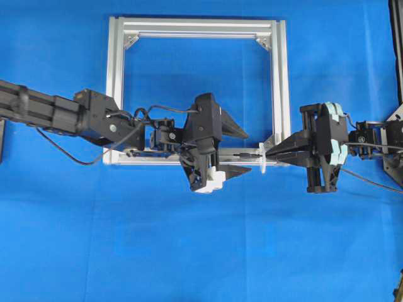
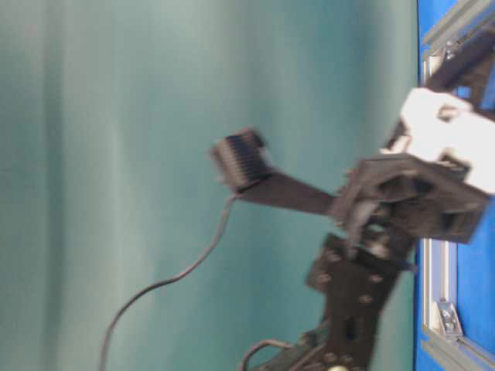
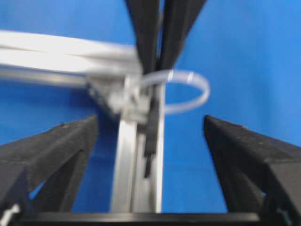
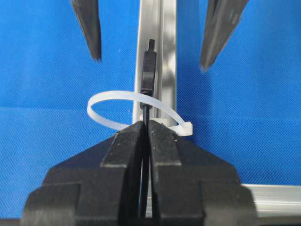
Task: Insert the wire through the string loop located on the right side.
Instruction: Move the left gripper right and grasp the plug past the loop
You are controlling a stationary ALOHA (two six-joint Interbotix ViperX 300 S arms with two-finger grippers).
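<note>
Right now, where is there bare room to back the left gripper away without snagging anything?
Bare blue cloth below the frame's lower bar is free, as is the cloth inside the frame. It is crowded at the string loop, where the right gripper holds the wire between the left gripper's open jaws.

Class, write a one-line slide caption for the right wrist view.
Right gripper shut on the wire, plug passed through the string loop over the frame bar.

The wire passes through the string loop, lying along the frame bar.
</note>
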